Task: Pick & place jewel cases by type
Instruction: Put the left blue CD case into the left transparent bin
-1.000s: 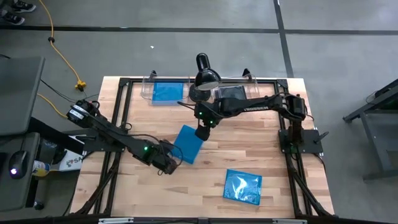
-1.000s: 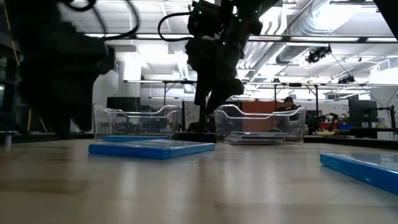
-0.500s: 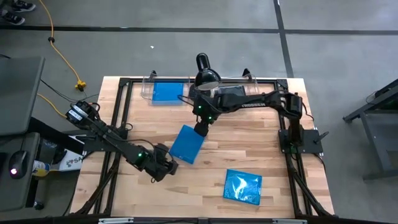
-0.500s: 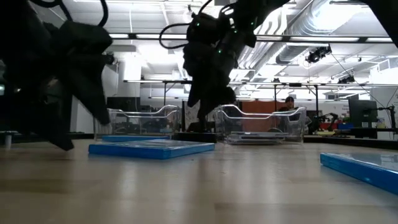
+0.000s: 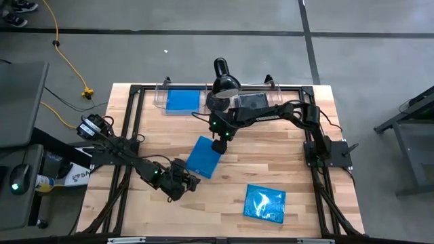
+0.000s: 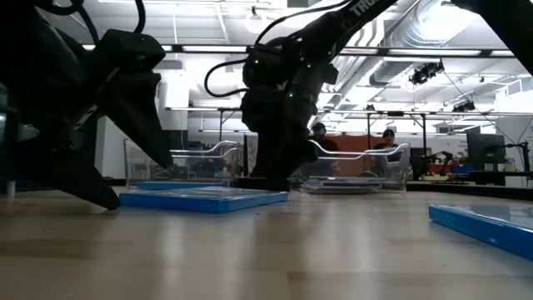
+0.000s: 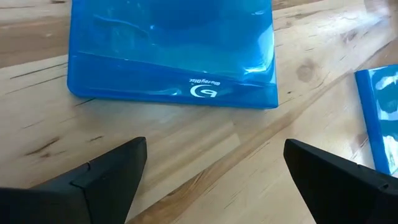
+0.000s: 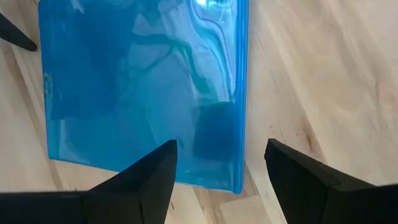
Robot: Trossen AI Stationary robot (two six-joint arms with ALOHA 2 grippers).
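Sorting partly done: blue case in far-left bin (image 5: 161,99), dark case in far-right bin (image 5: 274,85). Two blue cases left: centre case (image 5: 203,156) between spread left gripper (image 5: 189,184) and spread right gripper (image 5: 218,145); near-right case (image 5: 264,202) untouched.

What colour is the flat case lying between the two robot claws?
The jewel case is bright see-through blue. The left wrist view shows it best.

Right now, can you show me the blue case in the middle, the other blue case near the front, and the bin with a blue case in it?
middle blue case (image 5: 204,156), high view, centre of its face
front blue case (image 5: 264,203), high view, centre of its face
left bin (image 5: 162,100), high view, its clear left rim
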